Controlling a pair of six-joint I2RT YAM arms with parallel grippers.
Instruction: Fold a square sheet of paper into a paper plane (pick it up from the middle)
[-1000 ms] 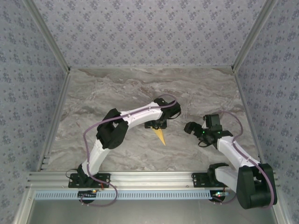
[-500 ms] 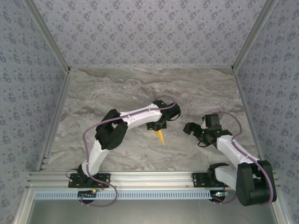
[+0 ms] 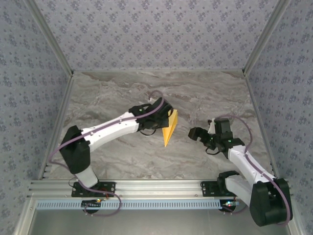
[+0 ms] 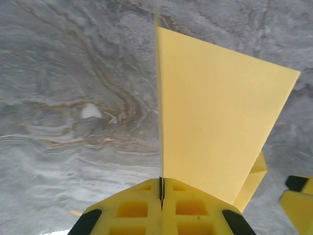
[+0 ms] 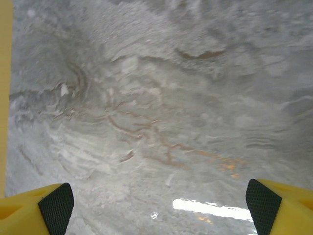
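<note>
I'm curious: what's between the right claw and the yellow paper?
Nothing; the top view shows bare table between the right gripper and the yellow paper.

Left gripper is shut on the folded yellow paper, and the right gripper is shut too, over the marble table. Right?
Not quite: the right gripper is open. The right wrist view shows its fingers spread wide apart over the marble table. The left gripper is indeed shut on the folded yellow paper.
</note>
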